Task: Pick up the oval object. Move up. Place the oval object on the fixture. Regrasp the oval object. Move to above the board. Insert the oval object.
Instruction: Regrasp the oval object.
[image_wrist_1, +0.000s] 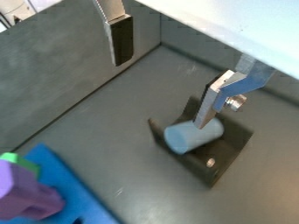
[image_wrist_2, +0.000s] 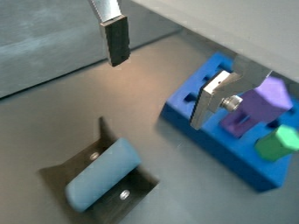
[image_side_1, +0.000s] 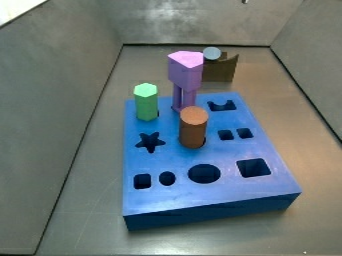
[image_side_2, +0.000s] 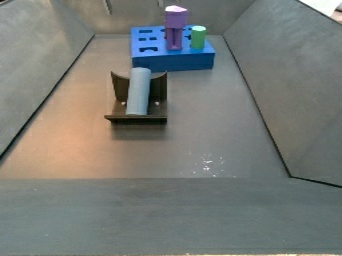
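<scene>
I see the gripper (image_wrist_1: 176, 63) above the floor, fingers (image_wrist_1: 121, 41) spread and empty — the oval object (image_side_2: 138, 87) lies on the fixture (image_side_2: 135, 113), centre-left in a side view, near the board (image_side_2: 171, 58).

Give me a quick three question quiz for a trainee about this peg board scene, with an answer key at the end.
1. True or false: the oval object lies on the fixture.
2. Which peg on the board stands tallest in a side view? A) purple peg B) green peg C) orange-brown cylinder
3. In both wrist views, is the gripper holding anything?

Key: 1 true. 2 A. 3 No, it is open and empty, above the floor near the fixture.
</scene>
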